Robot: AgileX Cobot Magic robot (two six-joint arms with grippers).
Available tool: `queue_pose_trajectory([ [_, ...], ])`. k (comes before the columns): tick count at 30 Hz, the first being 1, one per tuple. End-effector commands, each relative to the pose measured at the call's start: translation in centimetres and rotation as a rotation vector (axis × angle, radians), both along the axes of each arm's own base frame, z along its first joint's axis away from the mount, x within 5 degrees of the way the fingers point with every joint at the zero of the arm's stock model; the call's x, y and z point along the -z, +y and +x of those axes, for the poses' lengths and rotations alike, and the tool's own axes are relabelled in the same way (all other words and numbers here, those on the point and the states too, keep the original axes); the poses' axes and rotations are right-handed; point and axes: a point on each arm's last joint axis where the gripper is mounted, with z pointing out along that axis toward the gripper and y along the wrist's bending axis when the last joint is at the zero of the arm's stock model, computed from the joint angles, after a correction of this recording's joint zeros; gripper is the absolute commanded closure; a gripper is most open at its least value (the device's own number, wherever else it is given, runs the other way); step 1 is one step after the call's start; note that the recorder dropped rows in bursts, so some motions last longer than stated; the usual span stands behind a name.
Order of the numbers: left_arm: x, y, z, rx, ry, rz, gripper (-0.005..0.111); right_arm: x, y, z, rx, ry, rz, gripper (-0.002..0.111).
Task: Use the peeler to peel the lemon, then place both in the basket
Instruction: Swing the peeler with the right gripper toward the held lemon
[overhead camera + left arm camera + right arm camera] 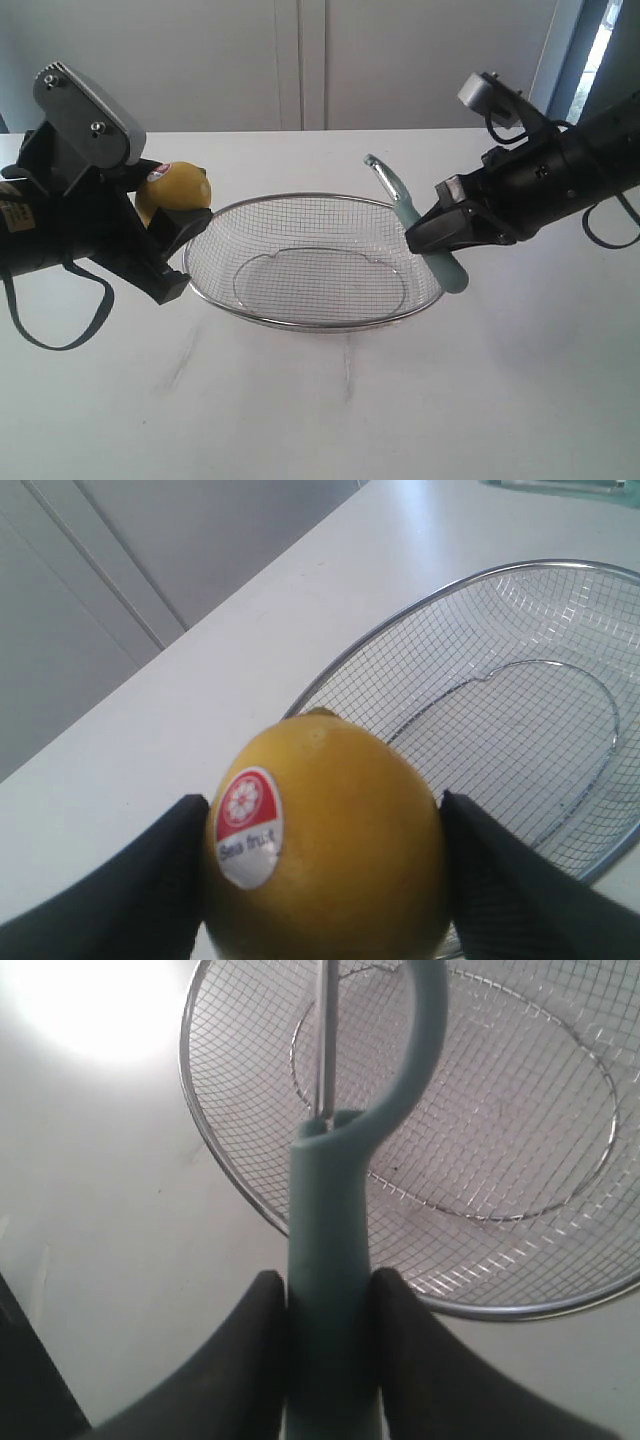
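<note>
Exterior view: left gripper (168,205) clamps lemon (185,185); right gripper (422,238) pinches peeler (400,200) over basket (300,326) rim. Risk: the smooth rind (sticker (248,825) included) may slip when the blade presses.

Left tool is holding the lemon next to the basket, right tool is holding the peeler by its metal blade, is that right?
Not quite. The right tool holds the peeler by its teal handle, not the blade; the right wrist view shows it. The left tool does hold the lemon next to the basket.
</note>
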Motion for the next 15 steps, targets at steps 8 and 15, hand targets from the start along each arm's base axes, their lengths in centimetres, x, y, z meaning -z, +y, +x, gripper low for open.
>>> queue_pose_trajectory([
  [8,-0.4,-0.12,-0.17,0.013,-0.031,-0.009,0.107,0.85,0.46,0.08,-0.009,0.08,0.058,0.108],
  [15,-0.4,-0.12,-0.17,0.013,-0.031,-0.009,0.107,0.58,0.7,-0.06,-0.014,0.099,0.099,0.108],
])
